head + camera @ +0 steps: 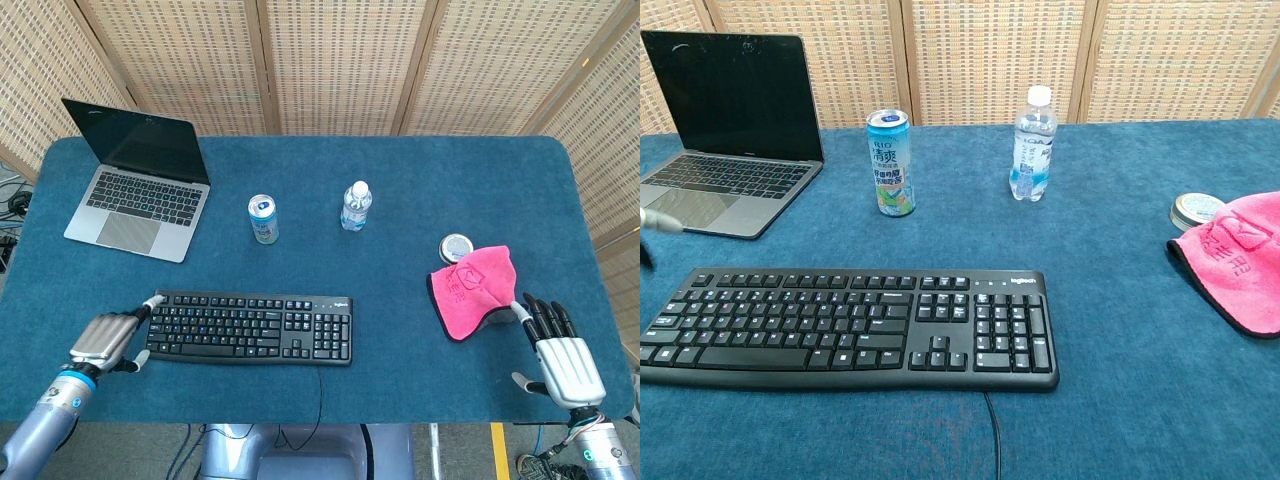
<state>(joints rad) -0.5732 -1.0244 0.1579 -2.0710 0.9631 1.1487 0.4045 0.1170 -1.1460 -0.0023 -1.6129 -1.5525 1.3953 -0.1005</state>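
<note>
Left robot hand (103, 339) hovers, fingers curled, beside keyboard (250, 327) corner

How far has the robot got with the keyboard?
Nothing looks finished. The left hand is beside the top left corner of the keyboard, fingers curled, one fingertip at its edge; touching can't be told. The right hand is open beside the pink cloth, holding nothing. The laptop, can and bottle stand apart.
</note>
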